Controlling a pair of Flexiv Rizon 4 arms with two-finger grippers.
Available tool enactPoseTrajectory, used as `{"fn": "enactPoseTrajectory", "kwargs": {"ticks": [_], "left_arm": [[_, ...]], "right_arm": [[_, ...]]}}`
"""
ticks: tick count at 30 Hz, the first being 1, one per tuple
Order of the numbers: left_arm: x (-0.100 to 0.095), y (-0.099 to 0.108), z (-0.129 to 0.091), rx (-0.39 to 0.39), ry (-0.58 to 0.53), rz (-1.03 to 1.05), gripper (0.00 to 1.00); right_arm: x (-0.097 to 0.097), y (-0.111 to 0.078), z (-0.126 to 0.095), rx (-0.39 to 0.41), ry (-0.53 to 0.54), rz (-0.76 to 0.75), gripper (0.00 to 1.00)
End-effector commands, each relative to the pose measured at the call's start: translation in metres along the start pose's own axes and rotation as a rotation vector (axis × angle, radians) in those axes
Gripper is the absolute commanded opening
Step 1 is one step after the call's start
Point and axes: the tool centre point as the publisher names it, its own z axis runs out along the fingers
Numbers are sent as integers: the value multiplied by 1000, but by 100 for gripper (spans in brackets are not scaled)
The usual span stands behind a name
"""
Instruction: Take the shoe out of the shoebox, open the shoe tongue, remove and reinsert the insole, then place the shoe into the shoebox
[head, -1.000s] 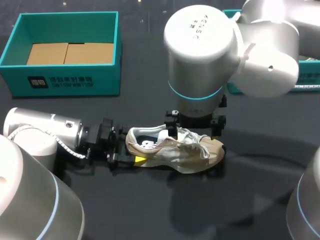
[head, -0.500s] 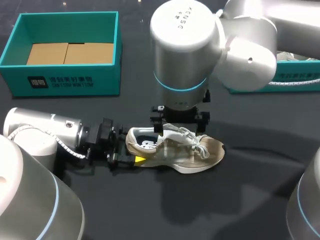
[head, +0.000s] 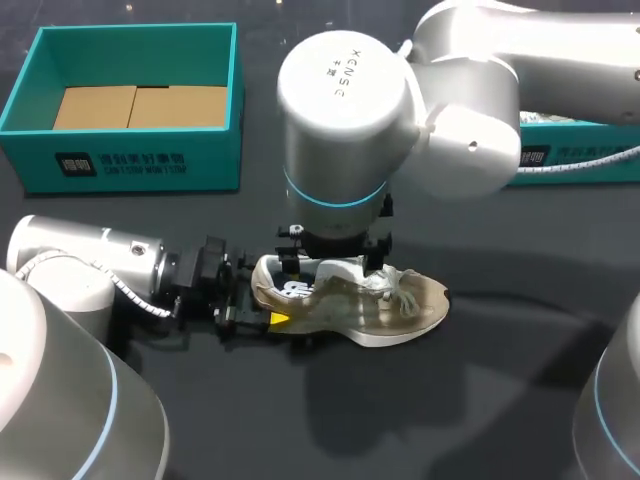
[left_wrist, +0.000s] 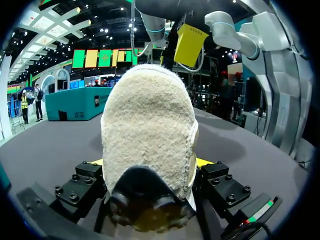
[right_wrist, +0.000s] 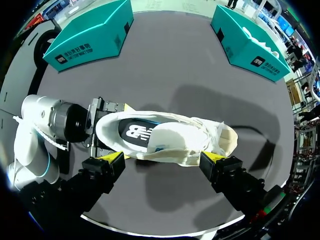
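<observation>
Dark lettering beside a small dark logo panel is printed on the front wall of the teal shoebox, but it is not clearly legible. A large white emblem is borne by the dark insole inside the shoe. Short lettering is marked on the round cap of the right arm. A similar printed label is carried by the second teal box.

A dark matte table is filling the scene, perhaps grey rather than black; soft light is falling on it, shadows lying across its middle
</observation>
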Motion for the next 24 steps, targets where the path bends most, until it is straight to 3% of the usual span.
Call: {"fn": "enactPoseTrajectory", "kwargs": {"ticks": [1,11,24], "left_arm": [[2,1,1,-1,-2,0,0],[2,1,1,-1,-2,0,0],[2,1,1,-1,-2,0,0]], "right_arm": [[46,-5,6,-18,-682,160,100],[37,2,16,-39,-789,197,100],[17,9,23,-24,-823,221,100]]}}
